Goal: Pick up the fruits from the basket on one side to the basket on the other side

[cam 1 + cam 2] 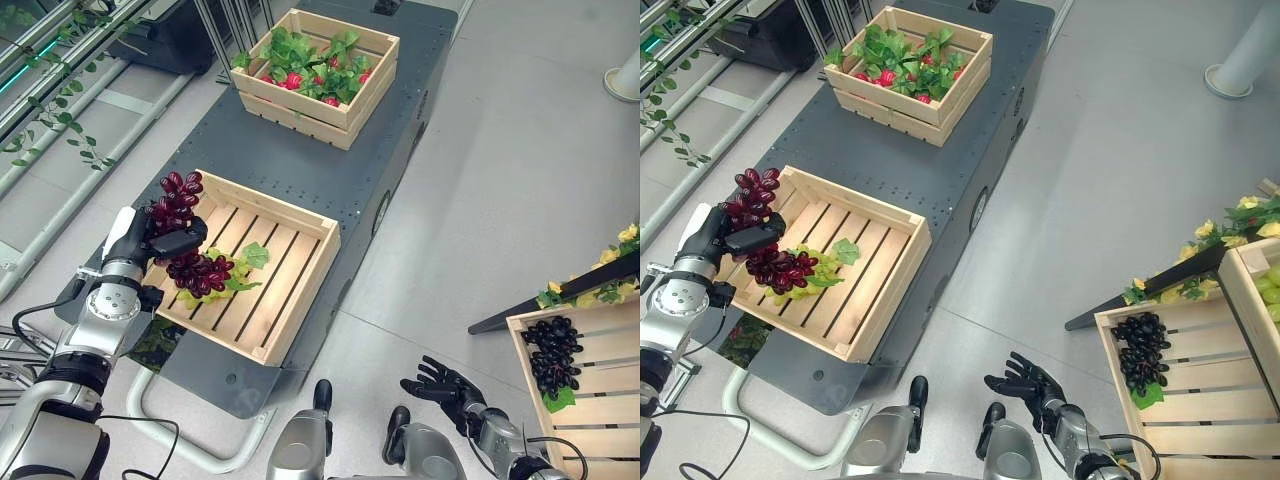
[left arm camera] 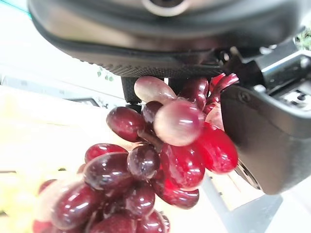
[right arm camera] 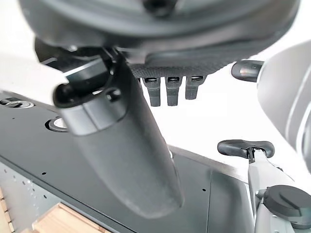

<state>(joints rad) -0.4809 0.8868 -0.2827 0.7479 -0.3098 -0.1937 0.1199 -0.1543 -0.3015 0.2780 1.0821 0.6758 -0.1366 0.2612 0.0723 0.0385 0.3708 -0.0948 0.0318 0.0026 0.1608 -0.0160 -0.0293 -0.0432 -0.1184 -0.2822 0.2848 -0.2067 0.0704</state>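
Observation:
My left hand point(image 1: 150, 240) is shut on a bunch of dark red grapes point(image 1: 178, 200) above the left edge of the near wooden crate point(image 1: 300, 290) on the grey platform. Up close, the red grapes point(image 2: 160, 160) hang between the thumb and fingers point(image 2: 262, 131). A bunch of light green grapes point(image 1: 203, 272) lies in that crate with a green leaf. At the right, a wooden crate point(image 1: 610, 420) on the floor holds a bunch of black grapes point(image 1: 555, 352). My right hand point(image 1: 445, 385) hovers open low at the front, holding nothing; its thumb point(image 3: 121, 145) is straight.
A far wooden crate point(image 1: 345, 110) on the grey platform point(image 1: 330, 170) holds green leaves and red fruits. Yellow flowers with leaves point(image 1: 600, 275) lie along a dark bar at the right. A white post base point(image 1: 625, 80) stands on the floor far right.

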